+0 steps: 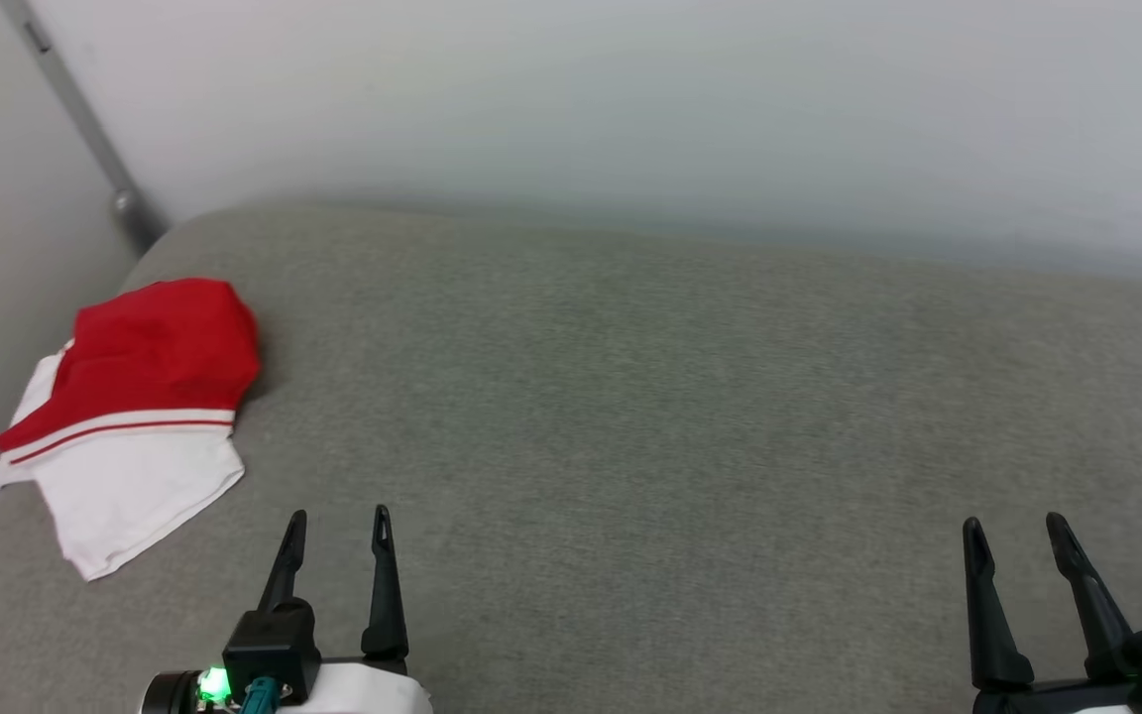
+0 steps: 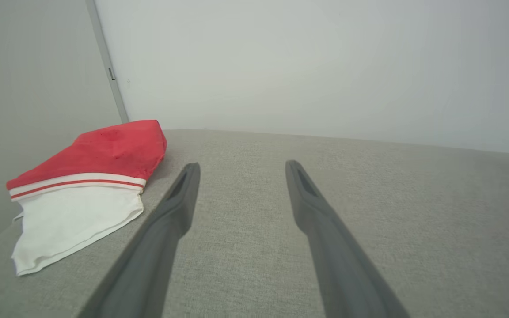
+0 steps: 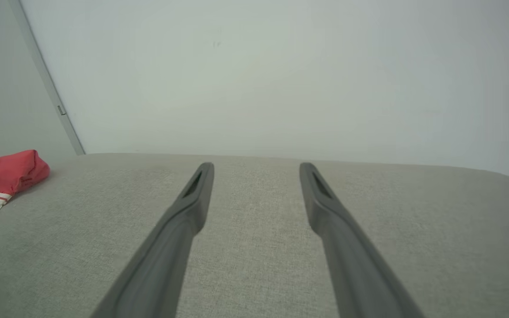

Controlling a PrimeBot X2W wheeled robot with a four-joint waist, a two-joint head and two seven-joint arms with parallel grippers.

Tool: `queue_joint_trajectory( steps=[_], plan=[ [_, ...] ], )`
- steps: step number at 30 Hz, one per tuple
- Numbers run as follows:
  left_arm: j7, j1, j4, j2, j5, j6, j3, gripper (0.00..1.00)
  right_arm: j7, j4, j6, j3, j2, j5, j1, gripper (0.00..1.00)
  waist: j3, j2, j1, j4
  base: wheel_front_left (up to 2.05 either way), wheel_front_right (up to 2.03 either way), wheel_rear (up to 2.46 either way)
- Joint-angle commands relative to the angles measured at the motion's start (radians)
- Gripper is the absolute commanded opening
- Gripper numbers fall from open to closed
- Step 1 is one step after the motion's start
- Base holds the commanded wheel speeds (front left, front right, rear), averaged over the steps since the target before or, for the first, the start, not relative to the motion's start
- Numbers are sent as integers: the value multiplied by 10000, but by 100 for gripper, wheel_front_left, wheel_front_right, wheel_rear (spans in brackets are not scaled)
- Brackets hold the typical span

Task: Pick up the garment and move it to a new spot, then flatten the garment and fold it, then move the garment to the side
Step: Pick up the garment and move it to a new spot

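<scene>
Item 1. Grey strip (image 1: pixel 85 129): ran down the corner where two pale walls met, at the far left, ending behind the rear left corner of the cushion.

Item 2. Garment (image 1: pixel 145 397): lay bunched in a folded heap at the left edge of the grey fabric cushion (image 1: pixel 630 397), near its rear left corner. The red body was on top and toward the wall. A white band with a thin red stripe crossed the middle. A white panel spread out toward the front, with one pointed corner nearest the robot. No lettering was visible. Nothing touched it.

Item 3. Left gripper (image 1: pixel 340 514): at the lower left of the head view, just right of the garment and apart from it. The two dark fingers were spread wide, with bare cushion between them, and held nothing. A green light glowed at its base.

Item 4. Cushion, central span: a woven grey surface, rounded at the back edge.

Item 5. Right gripper (image 1: pixel 1014 521): at the lower right, well apart from the garment. Its fingers were likewise parted and it was empty-handed.

Item 6. Wall (image 1: pixel 630 99): plain and pale, behind the cushion.
</scene>
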Motion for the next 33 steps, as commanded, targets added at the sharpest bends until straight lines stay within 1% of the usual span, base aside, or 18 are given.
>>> queue_joint_trajectory(
  steps=[1,11,18,24,30,33],
  plan=[
    [-28,-122,-11,-14,-29,62,35,100,-21,-73,-3,8,17,-62,30,100,71,0,0,512,0,0,0],
    [-28,-162,-42,-14,-168,234,198,100,-21,-187,-3,36,18,-171,0,100,216,0,0,2185,0,0,0],
    [-28,-71,-75,-13,-226,336,310,100,-21,-180,-3,106,17,-195,-21,100,227,0,0,3110,0,0,0],
    [-28,-2,-81,-14,-185,383,492,100,-20,-176,-5,199,17,-210,-66,100,211,0,0,3452,0,0,0],
    [-28,-43,-73,-13,-233,444,523,100,-21,-174,-5,237,17,-231,-49,100,266,0,0,3508,0,0,0],
    [-28,-166,-29,-13,-294,366,611,100,-21,-178,-5,263,17,-300,-106,100,351,0,0,3434,0,0,0]
  ],
)
